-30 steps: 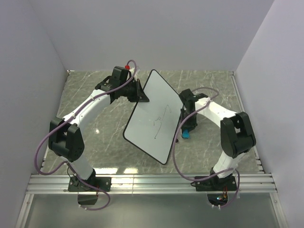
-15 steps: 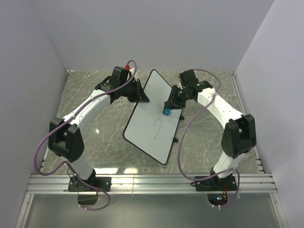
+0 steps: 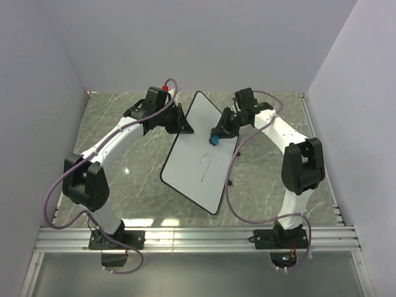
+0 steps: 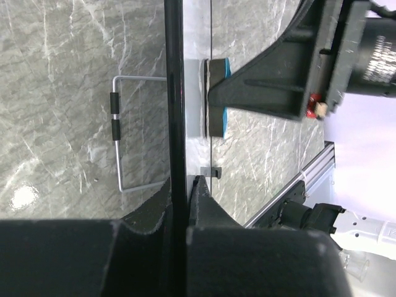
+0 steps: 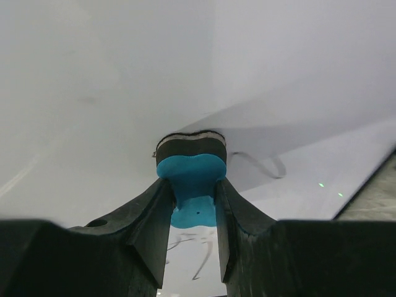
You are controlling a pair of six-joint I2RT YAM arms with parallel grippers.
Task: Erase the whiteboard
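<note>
One whiteboard (image 3: 185, 173) stands tilted at the middle of the marble bench (image 3: 124, 167), faint scribbles (image 3: 205, 162) on its face. Toward its far end the left gripper (image 3: 185, 127) is clamped on the left rim, and the right gripper (image 3: 216, 137) pinches a blue eraser (image 3: 214, 142) against the board's face.

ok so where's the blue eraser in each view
Top external: eraser just above centre, against the upper right part of the whiteboard.
Left wrist: eraser upper middle, just right of the whiteboard's dark rim, which is seen edge-on.
Right wrist: eraser bottom centre, its felt against the white face.
Shared landmark: the whiteboard, beside the eraser in all three views.
</note>
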